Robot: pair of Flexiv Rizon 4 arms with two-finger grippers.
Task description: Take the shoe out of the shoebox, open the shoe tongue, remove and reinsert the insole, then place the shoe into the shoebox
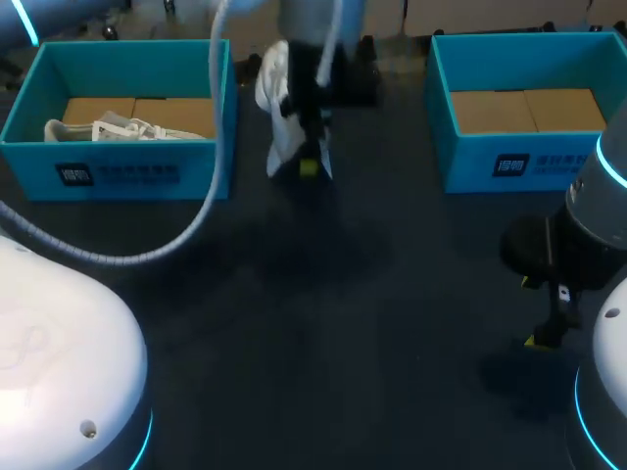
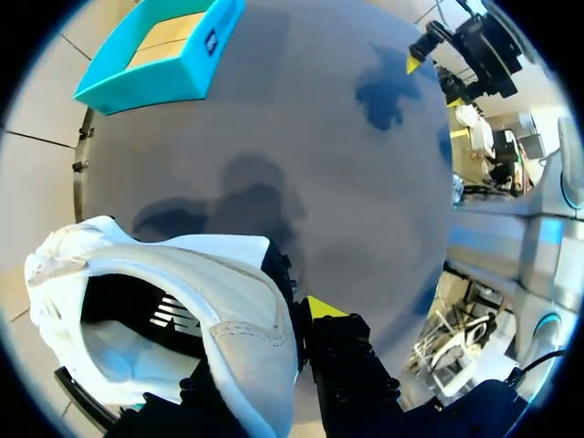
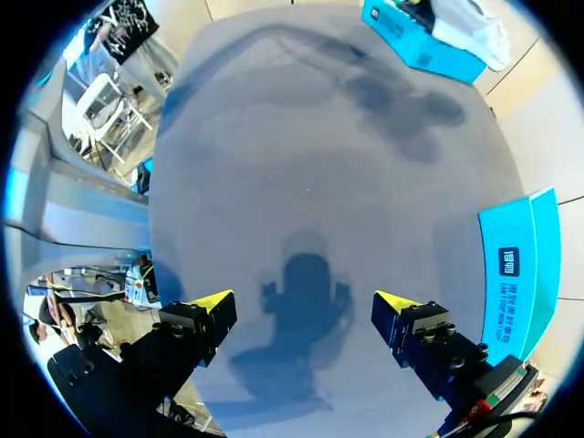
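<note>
Shoe (image 2: 182,301) is covering one fingertip of left end effector (image 2: 278,333); black rim is cutting shoe off. Second shoe (image 1: 122,128) is sitting half hidden behind left shoebox (image 1: 127,174) wall.

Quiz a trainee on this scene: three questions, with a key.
1. True or false: the right claw holds a shoe.
2. Which box has a shoe lying in it? A) left B) right C) both
3. Fill in: the left claw is shut on a white ____ above the table.
Key: 1 false, it is open and empty. 2 A, the left box. 3 shoe.
</note>
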